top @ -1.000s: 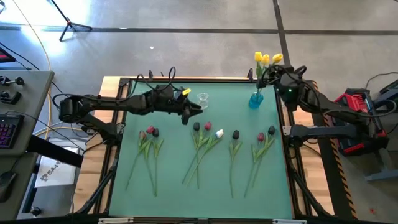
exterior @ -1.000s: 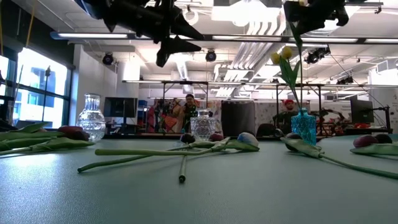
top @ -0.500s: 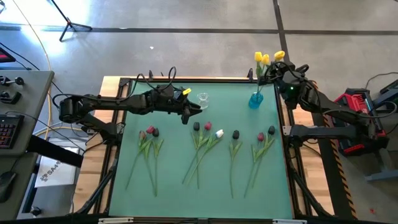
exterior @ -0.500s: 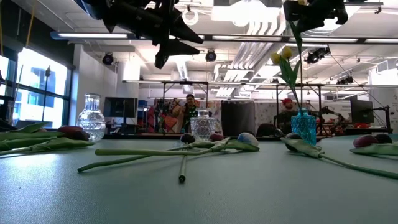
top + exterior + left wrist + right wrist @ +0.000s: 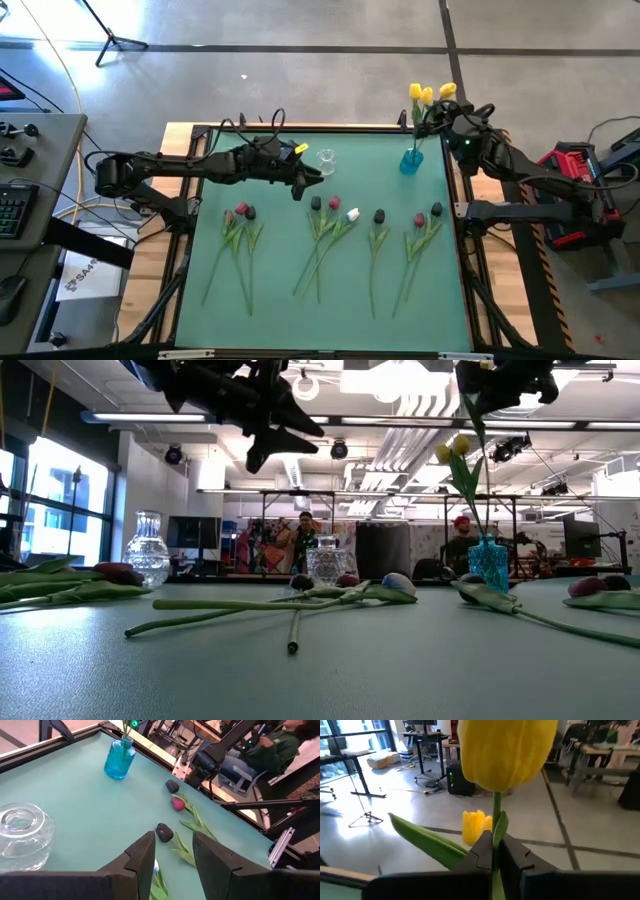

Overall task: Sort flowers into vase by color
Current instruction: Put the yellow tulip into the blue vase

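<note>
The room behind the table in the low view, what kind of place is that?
Most likely a robotics lab or open workshop. The ceiling is bare, with exposed ducts and strip lights, and metal rigs stand behind the table. A seated person is at a workstation, and more desks stand on a concrete floor.

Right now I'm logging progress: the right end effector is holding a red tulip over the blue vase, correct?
Not quite. The tulip pinched in the right end effector is yellow, not red, as the right wrist view shows. It does hang over the blue vase.
</note>
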Available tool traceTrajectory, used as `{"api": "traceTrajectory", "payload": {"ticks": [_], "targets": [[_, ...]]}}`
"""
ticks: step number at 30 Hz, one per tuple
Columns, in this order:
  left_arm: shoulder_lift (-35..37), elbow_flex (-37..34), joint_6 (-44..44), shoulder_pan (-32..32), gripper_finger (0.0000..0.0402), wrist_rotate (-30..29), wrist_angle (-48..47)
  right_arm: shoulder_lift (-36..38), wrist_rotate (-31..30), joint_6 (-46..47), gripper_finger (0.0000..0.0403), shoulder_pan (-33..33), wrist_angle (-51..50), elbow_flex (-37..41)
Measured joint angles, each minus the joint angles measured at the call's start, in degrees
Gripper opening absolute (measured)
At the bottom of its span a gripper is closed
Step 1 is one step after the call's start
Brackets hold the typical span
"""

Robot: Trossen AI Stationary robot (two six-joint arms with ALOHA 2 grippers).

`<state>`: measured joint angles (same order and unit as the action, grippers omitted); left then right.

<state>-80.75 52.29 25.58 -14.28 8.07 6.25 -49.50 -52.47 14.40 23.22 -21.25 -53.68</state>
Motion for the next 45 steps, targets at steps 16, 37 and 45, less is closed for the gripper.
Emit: {"api": "traceTrajectory", "payload": {"ticks": [16,37,45], "targets": [[0.0,0.0,-1.2,0.0,0.0121,-1.4,-0.4,-6.4,5.0,17.4,0.0031,0.0,-16.3,0.2],[0.0,0.0,-0.1,0.2,0.0121,-1.2,-6.0,-5.7,5.5,19.7,0.0207,0.0,-16.5,0.2],[0.0,0.0,3.8,0.9,0.0121,-3.5,-15.0,-1.8,5.7,33.6,0.0236,1.6,-22.4,0.2]]}}
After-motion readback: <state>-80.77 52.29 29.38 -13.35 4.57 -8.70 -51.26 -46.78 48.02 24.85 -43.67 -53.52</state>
